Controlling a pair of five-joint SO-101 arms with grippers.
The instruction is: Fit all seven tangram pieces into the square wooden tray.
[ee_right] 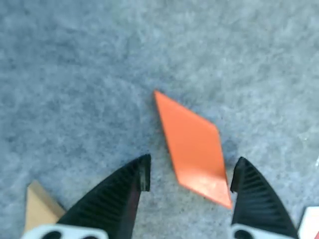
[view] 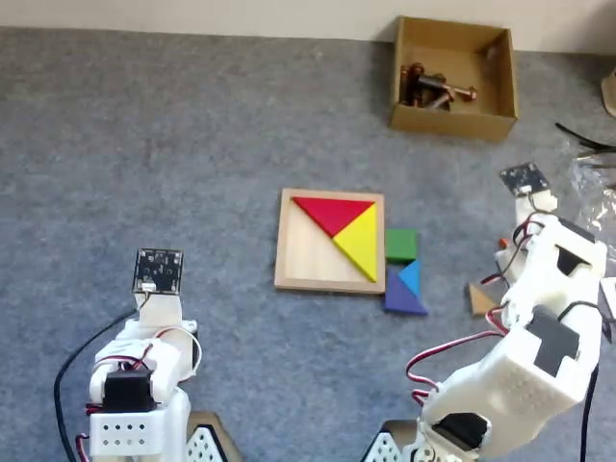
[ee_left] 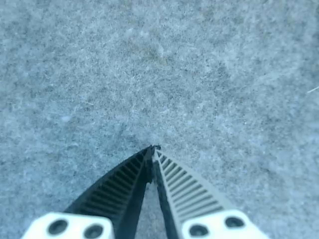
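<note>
Wooden tray [view: 300, 255]: red triangle [view: 332, 214], yellow triangle [view: 361, 243]. Cardboard box [view: 448, 122]: metal bits [view: 433, 91]. Left gripper [ee_left: 153, 149] closed; right gripper [ee_right: 192, 171] wide astride orange piece [ee_right: 192, 139].

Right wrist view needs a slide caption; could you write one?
Open right gripper over the orange parallelogram on grey felt.

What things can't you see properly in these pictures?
- Orange piece: in the high view the right arm covers nearly all of it.
- Tan triangle: in the right wrist view it is cut off by the picture's edge and partly behind a finger of the right tool.
- Brown box: in the high view the metal bits inside are too small to name.
</note>
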